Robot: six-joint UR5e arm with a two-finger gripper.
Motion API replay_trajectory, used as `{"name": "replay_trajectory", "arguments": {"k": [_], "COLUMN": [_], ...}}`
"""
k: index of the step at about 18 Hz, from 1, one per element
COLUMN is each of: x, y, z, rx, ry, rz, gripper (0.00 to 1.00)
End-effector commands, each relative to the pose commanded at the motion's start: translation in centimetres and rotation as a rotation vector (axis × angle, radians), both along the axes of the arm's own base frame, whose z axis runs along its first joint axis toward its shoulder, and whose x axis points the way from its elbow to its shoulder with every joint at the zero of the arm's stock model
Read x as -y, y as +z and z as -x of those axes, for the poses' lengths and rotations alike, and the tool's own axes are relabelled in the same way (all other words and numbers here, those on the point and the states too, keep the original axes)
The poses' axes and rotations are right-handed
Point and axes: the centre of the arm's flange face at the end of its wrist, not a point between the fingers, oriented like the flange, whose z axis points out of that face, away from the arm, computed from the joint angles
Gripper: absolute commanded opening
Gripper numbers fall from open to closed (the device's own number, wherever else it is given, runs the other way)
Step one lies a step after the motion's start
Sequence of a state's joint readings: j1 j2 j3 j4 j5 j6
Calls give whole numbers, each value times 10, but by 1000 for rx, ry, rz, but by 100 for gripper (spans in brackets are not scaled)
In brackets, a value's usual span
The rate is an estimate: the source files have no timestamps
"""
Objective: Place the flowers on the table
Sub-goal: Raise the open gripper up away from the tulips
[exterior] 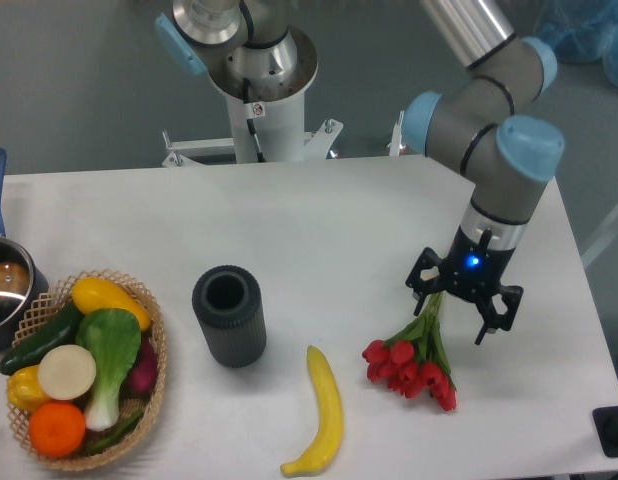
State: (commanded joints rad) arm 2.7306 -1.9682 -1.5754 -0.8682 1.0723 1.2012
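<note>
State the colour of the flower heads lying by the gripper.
Red, on green stems: the bunch of red tulips shows plainly in the fixed camera view.

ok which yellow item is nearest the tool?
The banana, lying loose on the table left of the flowers. The other yellow produce sits in the basket, far from the tool.

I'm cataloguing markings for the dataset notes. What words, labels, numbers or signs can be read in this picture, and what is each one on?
None can be read.
A small round red-and-white sticker sits on the white robot pedestal; it looks like a prohibition sign, too small to make out.
The gripper, flowers, banana and dark cylinder show no text.
</note>
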Motion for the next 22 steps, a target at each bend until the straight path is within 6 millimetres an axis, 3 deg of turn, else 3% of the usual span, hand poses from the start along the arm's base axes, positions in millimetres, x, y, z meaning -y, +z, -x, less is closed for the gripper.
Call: {"name": "replay_trajectory", "arguments": {"k": [5,9,13,17,22], "x": [-19,-30,-21,-3,8], "y": [30,55,82,85,82], "z": [-21,-52,-87,-109,-113], "rx": [-51,-110,-200,-259,-257], "ry": [-39,-118,-256,-418,-437], "rz": [-5,14,111,183,193], "gripper": [100,100,100,100,100]}}
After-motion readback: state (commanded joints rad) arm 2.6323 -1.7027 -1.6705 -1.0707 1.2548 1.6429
